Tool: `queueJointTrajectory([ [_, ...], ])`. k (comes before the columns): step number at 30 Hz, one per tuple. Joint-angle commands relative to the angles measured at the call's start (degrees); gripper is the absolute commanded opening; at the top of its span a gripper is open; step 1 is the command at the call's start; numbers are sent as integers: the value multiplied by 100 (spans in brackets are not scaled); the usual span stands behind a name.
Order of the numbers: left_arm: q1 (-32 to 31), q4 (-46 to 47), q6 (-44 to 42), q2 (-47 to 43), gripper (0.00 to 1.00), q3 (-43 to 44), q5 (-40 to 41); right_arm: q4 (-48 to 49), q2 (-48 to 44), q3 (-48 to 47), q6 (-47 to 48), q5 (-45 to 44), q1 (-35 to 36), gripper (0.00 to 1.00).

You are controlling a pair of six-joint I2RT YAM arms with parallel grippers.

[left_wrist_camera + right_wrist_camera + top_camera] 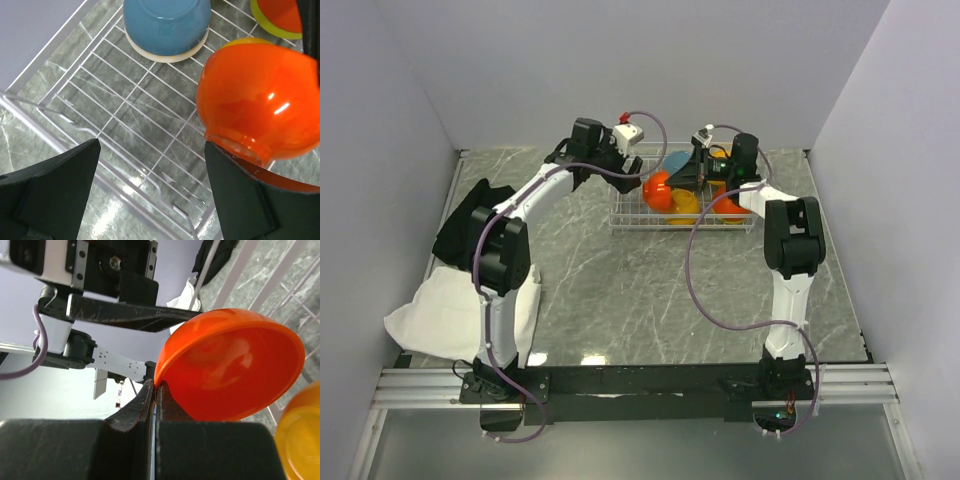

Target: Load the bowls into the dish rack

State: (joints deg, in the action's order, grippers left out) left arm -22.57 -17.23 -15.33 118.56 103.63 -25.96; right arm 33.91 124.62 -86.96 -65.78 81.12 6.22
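Observation:
The wire dish rack (630, 222) stands at the back of the table. My right gripper (155, 385) is shut on the rim of an orange bowl (235, 365), which it holds tilted over the rack's left half (657, 186). My left gripper (152, 195) hangs open over the rack floor (125, 115) with nothing between its fingers. The orange bowl's (260, 95) foot is right against the left gripper's right finger (245, 200). A teal-blue bowl (167, 25) sits upside down in the rack. A lime-green-rimmed bowl (280, 17) is at the far right edge.
A yellow-orange bowl (682, 207) and another orange bowl (728, 206) sit in the rack's right half. A black cloth (470, 220) and a white cloth (450, 310) lie at the table's left. Grey walls close in the back and both sides.

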Motion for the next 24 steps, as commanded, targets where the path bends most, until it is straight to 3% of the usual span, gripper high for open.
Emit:
queueJointTrajectory([
  [1, -116, 19, -268, 53, 92, 359, 134, 494, 62, -119, -102, 106, 20, 0],
  [15, -230, -245, -435, 475, 89, 728, 4, 309, 107, -137, 56, 97, -15, 0],
  [20, -266, -211, -365, 475, 88, 658, -199, -270, 10, -120, 495, -17, -50, 0],
  [24, -318, -131, -269, 431, 88, 605, -270, -1314, -43, -242, 1494, -149, -112, 0],
])
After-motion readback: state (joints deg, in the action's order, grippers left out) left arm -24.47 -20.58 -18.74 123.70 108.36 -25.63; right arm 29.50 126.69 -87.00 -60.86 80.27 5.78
